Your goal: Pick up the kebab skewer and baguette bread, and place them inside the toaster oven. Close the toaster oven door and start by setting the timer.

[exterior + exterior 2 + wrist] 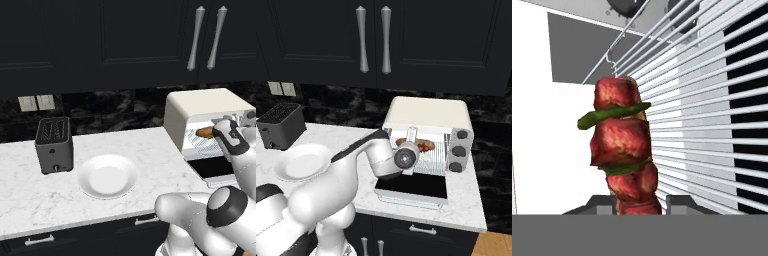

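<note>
Hand view, centre: one kebab skewer (623, 150) gripped in the claw (639, 204) over the toaster oven (428, 116) rack. One baguette bread (205, 132) lies inside; one plate (107, 176) on the worktop (30, 190).

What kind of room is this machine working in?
Most likely a home kitchen, computer-rendered. A pale marble counter runs under dark cabinets, and on it stand a slot toaster, a white plate and an open toaster oven.

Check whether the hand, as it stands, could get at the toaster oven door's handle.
Probably not: the toaster oven door lies folded down, nothing on it, but the hand holds the kebab skewer over the rack.
</note>
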Controlling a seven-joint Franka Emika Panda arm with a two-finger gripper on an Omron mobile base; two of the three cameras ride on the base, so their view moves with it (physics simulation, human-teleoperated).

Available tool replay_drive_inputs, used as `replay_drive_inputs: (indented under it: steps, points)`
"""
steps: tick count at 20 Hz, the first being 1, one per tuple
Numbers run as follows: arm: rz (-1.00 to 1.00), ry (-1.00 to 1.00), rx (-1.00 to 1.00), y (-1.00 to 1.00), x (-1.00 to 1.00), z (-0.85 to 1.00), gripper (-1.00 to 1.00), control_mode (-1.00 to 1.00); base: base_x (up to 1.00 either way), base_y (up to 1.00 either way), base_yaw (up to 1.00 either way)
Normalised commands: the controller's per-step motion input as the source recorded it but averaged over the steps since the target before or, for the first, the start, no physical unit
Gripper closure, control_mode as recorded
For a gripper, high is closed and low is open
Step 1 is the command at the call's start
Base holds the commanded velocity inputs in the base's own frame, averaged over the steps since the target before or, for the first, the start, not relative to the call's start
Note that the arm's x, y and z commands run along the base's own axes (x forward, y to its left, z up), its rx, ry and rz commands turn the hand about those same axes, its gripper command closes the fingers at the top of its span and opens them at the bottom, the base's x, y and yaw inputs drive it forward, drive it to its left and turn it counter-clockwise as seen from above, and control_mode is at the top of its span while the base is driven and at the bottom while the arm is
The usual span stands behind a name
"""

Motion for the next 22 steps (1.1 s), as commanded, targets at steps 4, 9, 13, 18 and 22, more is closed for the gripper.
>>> replay_drive_inputs:
  steps: [4,9,13,18,22]
  points:
    - [0.0,0.07,0.0,-0.06,0.13,0.0,1.0,-1.0,0.0,0.0,0.0]
    - [0.0,0.11,0.0,-0.02,0.12,0.0,1.0,-1.0,0.0,0.0,0.0]
    - [0.0,0.11,0.0,-0.02,0.0,0.0,1.0,-1.0,0.0,0.0,0.0]
    - [0.0,0.03,0.0,0.0,0.0,0.0,-1.0,-1.0,0.0,0.0,0.0]
    - [0.0,0.0,0.0,0.0,0.0,0.0,-1.0,-1.0,0.0,0.0,0.0]
